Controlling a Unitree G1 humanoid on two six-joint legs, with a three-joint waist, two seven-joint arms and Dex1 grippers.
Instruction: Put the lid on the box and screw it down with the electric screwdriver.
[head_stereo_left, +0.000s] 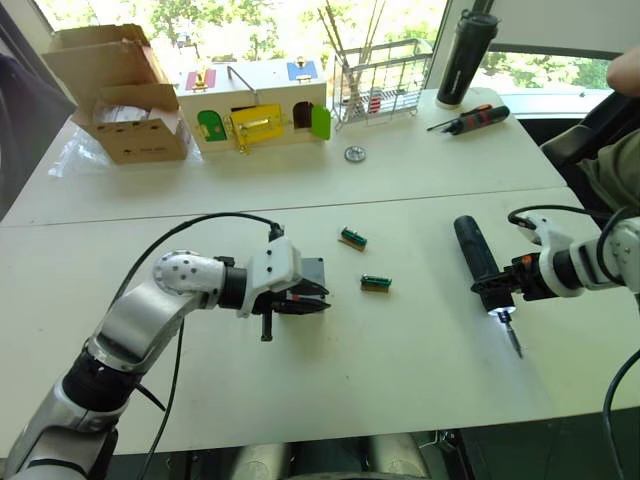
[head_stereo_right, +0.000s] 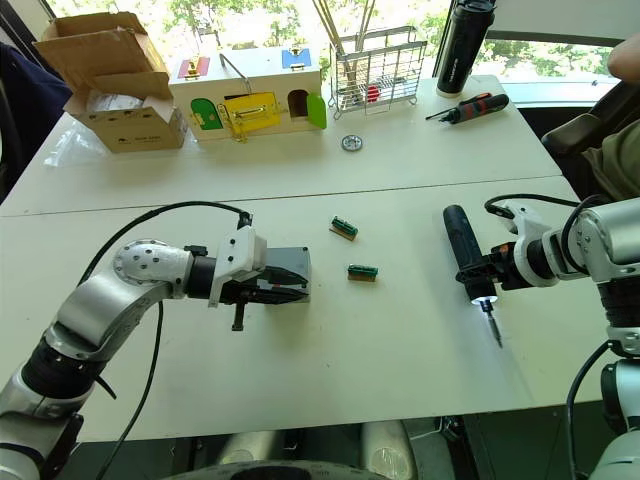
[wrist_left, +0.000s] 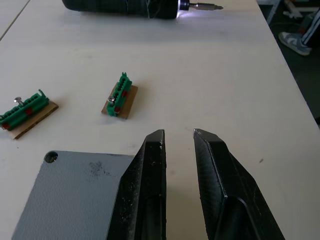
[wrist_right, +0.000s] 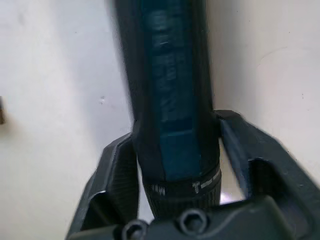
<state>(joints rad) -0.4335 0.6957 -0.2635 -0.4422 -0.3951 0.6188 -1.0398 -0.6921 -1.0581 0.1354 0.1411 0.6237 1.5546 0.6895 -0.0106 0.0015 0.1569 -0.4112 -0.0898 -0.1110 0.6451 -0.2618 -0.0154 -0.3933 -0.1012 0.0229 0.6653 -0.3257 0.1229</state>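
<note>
The grey lid (wrist_left: 70, 195) lies flat on the box on the white table (head_stereo_left: 400, 400), left of centre, with a corner hole showing. My left gripper (wrist_left: 177, 135) hovers low at the lid's near edge, open by a narrow gap with nothing between its fingers. One finger (wrist_left: 150, 170) overlaps the lid's edge. On the right, the black electric screwdriver (head_stereo_left: 475, 255) lies along the table with its tip light on and its bit (head_stereo_left: 513, 340) pointing toward me. My right gripper (head_stereo_left: 495, 290) is opening around it near the bit end.
Two green terminal blocks (head_stereo_left: 352, 237) (head_stereo_left: 375, 283) lie between the lid and the tool. At the back stand a cardboard box (head_stereo_left: 120, 95), a wooden box with coloured doors (head_stereo_left: 255, 105), a wire rack (head_stereo_left: 385, 80), a black bottle (head_stereo_left: 465, 58) and a hand screwdriver (head_stereo_left: 475, 118). A person sits at far right (head_stereo_left: 615, 160).
</note>
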